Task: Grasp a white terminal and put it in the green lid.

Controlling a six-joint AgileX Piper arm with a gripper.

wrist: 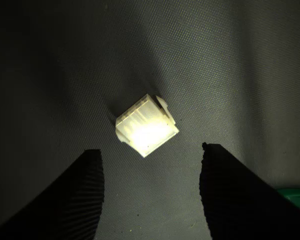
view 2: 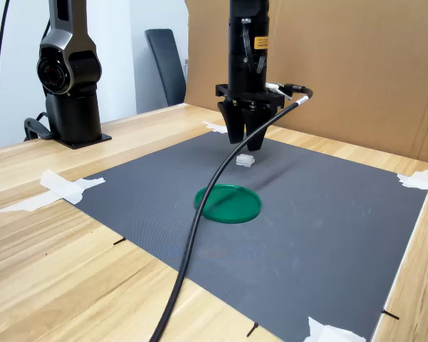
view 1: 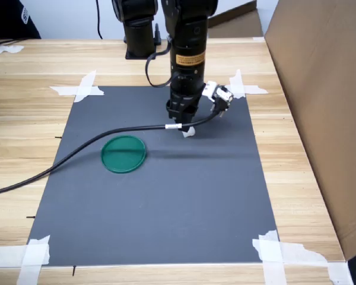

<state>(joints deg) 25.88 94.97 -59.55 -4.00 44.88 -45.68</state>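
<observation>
The white terminal (wrist: pixel 147 125) lies on the dark grey mat, a small boxy block also seen in the first exterior view (view 1: pixel 188 132) and in the second exterior view (view 2: pixel 245 161). My gripper (view 2: pixel 245 144) hangs straight above it, open, its two dark fingers (wrist: pixel 75 200) apart on either side and not touching the block. In the first exterior view the gripper (view 1: pixel 184 122) points down at the block. The green lid (view 1: pixel 123 153) lies flat on the mat to the first exterior view's left of the terminal; in the second exterior view the green lid (view 2: pixel 227 203) sits nearer the camera.
A black cable (view 1: pixel 77 155) runs from the wrist across the mat past the lid. White tape strips (view 1: pixel 80 89) hold the mat corners to the wooden table (view 1: pixel 24 119). A cardboard wall (view 1: pixel 320 107) stands on the first exterior view's right. The arm's black base (view 2: pixel 70 78) stands behind.
</observation>
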